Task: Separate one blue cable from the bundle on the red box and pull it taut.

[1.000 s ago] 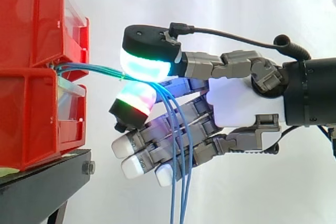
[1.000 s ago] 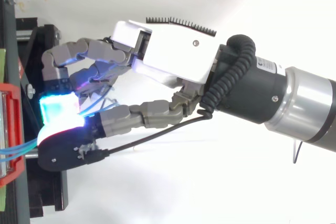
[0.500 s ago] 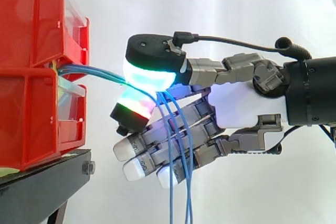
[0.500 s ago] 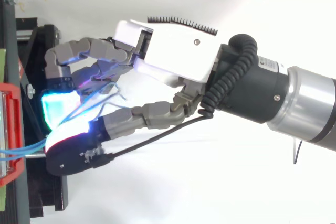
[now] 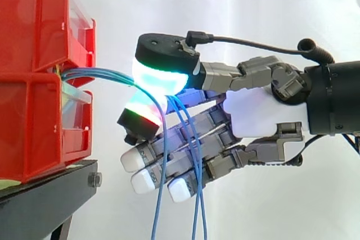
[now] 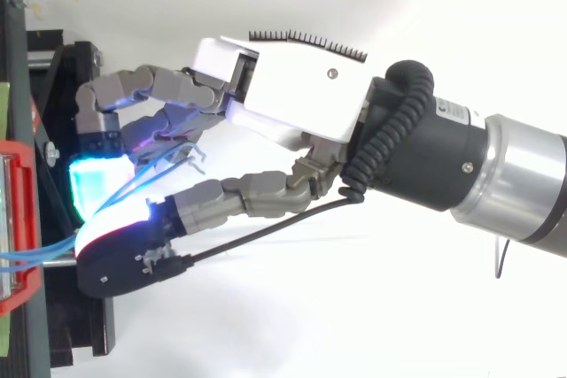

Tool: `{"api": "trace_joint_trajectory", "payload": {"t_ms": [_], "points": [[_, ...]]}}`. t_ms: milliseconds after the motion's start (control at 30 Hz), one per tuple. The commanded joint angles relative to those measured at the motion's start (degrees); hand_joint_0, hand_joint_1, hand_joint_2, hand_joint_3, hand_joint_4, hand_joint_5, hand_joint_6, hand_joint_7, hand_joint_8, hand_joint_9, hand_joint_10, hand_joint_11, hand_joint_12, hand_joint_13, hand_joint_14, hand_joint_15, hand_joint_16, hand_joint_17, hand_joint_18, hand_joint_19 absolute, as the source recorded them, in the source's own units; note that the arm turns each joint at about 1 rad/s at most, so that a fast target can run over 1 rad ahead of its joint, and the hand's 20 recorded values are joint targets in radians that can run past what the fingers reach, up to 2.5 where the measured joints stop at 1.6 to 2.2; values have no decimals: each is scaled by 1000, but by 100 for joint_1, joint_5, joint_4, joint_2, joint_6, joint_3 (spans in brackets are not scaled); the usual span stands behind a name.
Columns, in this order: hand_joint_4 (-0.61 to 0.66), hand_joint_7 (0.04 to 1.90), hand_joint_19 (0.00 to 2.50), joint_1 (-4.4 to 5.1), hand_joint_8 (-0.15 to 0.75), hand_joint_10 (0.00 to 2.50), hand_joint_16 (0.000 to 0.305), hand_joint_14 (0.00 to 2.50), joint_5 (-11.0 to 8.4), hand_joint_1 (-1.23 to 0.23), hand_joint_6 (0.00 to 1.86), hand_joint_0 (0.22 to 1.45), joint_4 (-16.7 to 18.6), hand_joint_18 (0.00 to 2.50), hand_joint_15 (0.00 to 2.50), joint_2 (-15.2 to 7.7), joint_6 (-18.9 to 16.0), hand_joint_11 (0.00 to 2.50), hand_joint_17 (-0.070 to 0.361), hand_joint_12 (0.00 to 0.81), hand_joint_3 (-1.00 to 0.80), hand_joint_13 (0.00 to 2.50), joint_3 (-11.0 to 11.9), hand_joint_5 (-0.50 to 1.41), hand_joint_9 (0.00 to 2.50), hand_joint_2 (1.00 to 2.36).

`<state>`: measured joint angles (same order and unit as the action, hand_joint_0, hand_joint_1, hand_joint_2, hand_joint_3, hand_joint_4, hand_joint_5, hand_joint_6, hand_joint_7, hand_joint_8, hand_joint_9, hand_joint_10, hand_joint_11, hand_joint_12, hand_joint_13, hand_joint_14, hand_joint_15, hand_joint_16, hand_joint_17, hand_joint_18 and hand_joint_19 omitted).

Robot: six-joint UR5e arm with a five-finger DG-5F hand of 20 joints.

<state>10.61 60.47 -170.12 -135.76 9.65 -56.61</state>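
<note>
Just off the red box's (image 5: 34,127) front, the hand (image 5: 256,111) is pinching the blue cable bundle (image 5: 104,74) between two glowing pads (image 5: 160,80) — and one strand (image 5: 160,195) is now swinging clear of the others hanging below — separation is likely beginning.

Red bins (image 5: 34,82) on a black stand (image 5: 50,195), white curtain (image 5: 253,9) behind. The thin cables (image 5: 104,72) are blue. The hand (image 5: 259,111) has a white palm and grey fingers; its pads (image 5: 157,77) glow cyan-green, red-and-green striped, and white.
</note>
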Motion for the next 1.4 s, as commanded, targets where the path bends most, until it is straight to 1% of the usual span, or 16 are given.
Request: {"api": "trace_joint_trajectory", "payload": {"t_ms": [0, 67, 133, 233, 367, 633, 667, 767, 833, 900, 967, 1167, 1200, 1333, 1367], "points": [[256, 1334, 625, 11, 354, 13, 57, 11, 0, -730, 501, 554, -3, 771, 350, 6, -60, 457, 128, 424, -500, 782, 1, -96, 908, 1000], [260, 1331, 617, 11, 358, 13, 57, 10, -9, -753, 501, 556, -3, 772, 344, -3, -77, 456, 128, 424, -500, 783, 1, -95, 909, 1000], [248, 1363, 623, 11, 353, 12, 56, 11, -9, -774, 501, 590, -3, 767, 352, 6, -86, 474, 125, 417, -452, 789, 1, -90, 928, 1003], [238, 1380, 634, 20, 348, 15, 55, 12, 0, -660, 500, 628, -3, 773, 344, -3, -95, 476, 123, 412, -328, 803, 1, -81, 964, 1012], [240, 1362, 641, 20, 345, 12, 55, 11, 0, -574, 501, 629, -3, 772, 354, 6, -95, 451, 123, 408, -291, 804, -8, -73, 970, 1014], [243, 1342, 634, 20, 357, 11, 58, 12, 0, -538, 502, 624, -3, 789, 354, -3, -95, 445, 131, 426, -228, 820, 1, -67, 988, 1015], [263, 1340, 621, 20, 364, 11, 59, 11, 0, -541, 502, 626, -3, 798, 352, -3, -95, 442, 133, 430, -216, 824, 1, -66, 992, 1014], [254, 1339, 616, 20, 368, 11, 60, 10, 0, -547, 502, 630, -3, 807, 349, -3, -95, 441, 136, 437, -186, 826, 1, -66, 989, 1014], [269, 1341, 610, 20, 369, 13, 62, 12, 0, -585, 502, 632, -3, 816, 346, -3, -95, 433, 138, 443, -172, 828, 1, -67, 992, 1012], [275, 1343, 593, 20, 382, 11, 64, 11, 0, -694, 501, 613, -3, 826, 348, -3, -95, 450, 144, 454, -154, 823, 1, -77, 976, 1012], [272, 1356, 596, 20, 378, 11, 64, 11, 0, -733, 501, 609, -3, 820, 352, 6, -95, 446, 143, 451, -149, 811, 1, -82, 950, 1012], [268, 1378, 602, 20, 373, 13, 62, 10, 0, -760, 500, 614, 5, 801, 352, 6, -95, 459, 140, 443, -163, 801, 1, -88, 932, 1013], [267, 1374, 596, 20, 369, 11, 62, 10, 0, -760, 500, 615, 5, 799, 349, 6, -95, 454, 139, 442, -169, 799, -8, -88, 930, 1013], [235, 1387, 634, 20, 348, 12, 56, 11, 0, -752, 501, 593, 5, 747, 362, -3, -95, 459, 127, 417, -316, 772, 1, -92, 903, 1012], [243, 1381, 632, 20, 347, 12, 56, 13, 0, -748, 501, 593, 5, 747, 357, -3, -95, 463, 127, 417, -334, 772, 1, -91, 903, 1011]]}}
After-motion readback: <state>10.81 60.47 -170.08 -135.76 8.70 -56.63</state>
